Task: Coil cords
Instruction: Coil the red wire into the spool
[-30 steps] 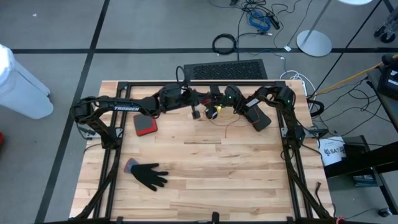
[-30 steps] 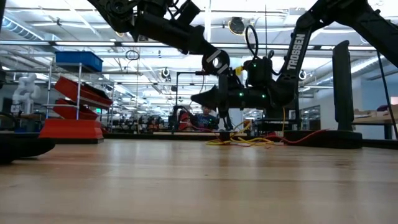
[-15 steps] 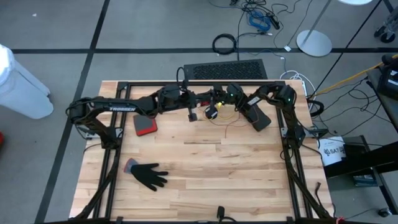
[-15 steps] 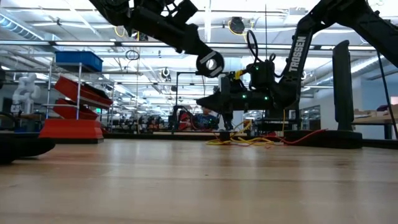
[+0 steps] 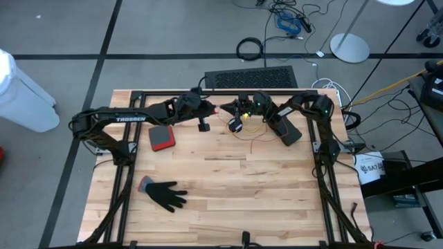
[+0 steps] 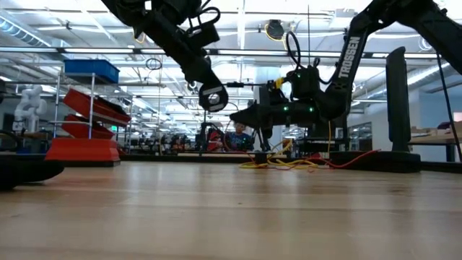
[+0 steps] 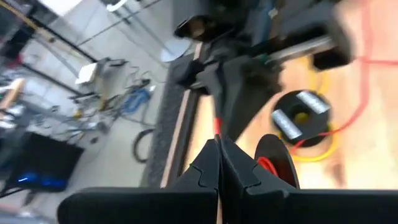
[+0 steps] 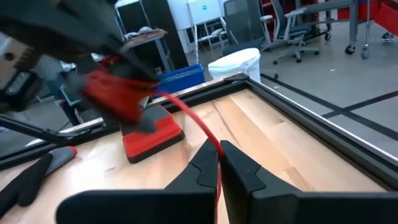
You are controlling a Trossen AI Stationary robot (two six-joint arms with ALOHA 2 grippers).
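A thin red-orange cord (image 8: pixel 186 115) runs above the table's far middle between my two grippers. My left gripper (image 5: pixel 221 108) reaches in from the left and is shut on it, with red loops (image 8: pixel 115 90) bunched at its fingers. Facing it, my right gripper (image 5: pixel 239 107) is shut on the same cord a short way along. Below them a yellow cord (image 7: pixel 311 134) lies coiled on the wood, also seen as the yellow coil (image 5: pixel 237 126) from above. A dark round piece with white labels (image 7: pixel 301 112) sits on it. My left gripper pinches the red-orange cord (image 7: pixel 217 127) between its two fingertips, slanting down from the table's left. Red loops (image 7: pixel 268 163) hang against one finger. The cord is clear of the table. My right gripper pinches the same cord (image 8: pixel 216 148) between its two fingertips, coming in level from the table's right. From there the cord rises in a shallow arc to the left gripper, clear of the wood.
A black glove (image 5: pixel 166 196) lies near the front left, and a red-and-black block (image 5: pixel 160 138) sits left of centre. A dark grille (image 5: pixel 250 77) lies along the far edge. More red and yellow cord (image 6: pixel 289 163) trails on the wood under the grippers.
My left hand has drawn back toward the table's left, sunk a little and turned about its wrist, still shut on the cord. The stretch of cord between the two grippers has grown longer. My right gripper has kept its place.
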